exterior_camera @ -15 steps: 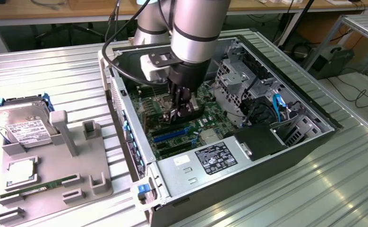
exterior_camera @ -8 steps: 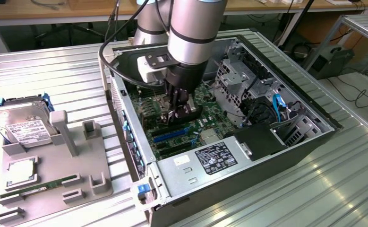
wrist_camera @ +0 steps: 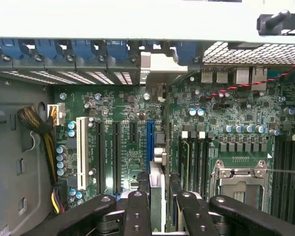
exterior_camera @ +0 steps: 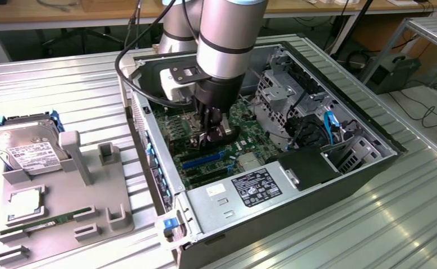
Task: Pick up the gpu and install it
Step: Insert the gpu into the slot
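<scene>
Wrist view: pincer clamped on thin black gpu card, held edge-on over blue motherboard slot; seating needs alignment.

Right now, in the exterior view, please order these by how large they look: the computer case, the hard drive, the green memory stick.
1. computer case, by far the largest.
2. hard drive, on the exterior view's left.
3. memory stick, long like the drive but much thinner, so it looks smallest.
</scene>
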You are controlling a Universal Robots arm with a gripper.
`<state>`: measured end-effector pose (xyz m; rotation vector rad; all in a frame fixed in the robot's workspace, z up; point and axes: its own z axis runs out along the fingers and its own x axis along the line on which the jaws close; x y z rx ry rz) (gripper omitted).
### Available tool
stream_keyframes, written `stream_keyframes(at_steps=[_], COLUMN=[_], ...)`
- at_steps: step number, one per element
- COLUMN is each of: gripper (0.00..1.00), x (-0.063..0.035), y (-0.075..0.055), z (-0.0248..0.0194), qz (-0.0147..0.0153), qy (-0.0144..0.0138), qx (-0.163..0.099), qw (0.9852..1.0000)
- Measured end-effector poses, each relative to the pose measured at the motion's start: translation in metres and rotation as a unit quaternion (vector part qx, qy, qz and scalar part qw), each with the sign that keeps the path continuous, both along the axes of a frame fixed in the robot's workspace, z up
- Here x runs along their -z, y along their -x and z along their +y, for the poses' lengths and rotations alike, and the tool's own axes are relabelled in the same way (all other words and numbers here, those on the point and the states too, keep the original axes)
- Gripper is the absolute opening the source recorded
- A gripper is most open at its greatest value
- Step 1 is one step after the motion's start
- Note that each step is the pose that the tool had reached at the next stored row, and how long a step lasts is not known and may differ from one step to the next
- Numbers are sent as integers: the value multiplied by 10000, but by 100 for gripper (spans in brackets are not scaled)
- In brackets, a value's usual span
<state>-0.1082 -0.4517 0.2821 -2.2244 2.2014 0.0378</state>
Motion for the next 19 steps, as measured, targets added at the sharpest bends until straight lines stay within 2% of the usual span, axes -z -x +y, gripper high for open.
stream_keyframes(at_steps=[5,10,19], gripper=[26,26,26], x=[9,26,66], y=[2,1,4], z=[-19,-22,-23], qz=[0,0,1], qy=[8,50,63], qx=[0,-1,0], qw=[10000,10000,10000])
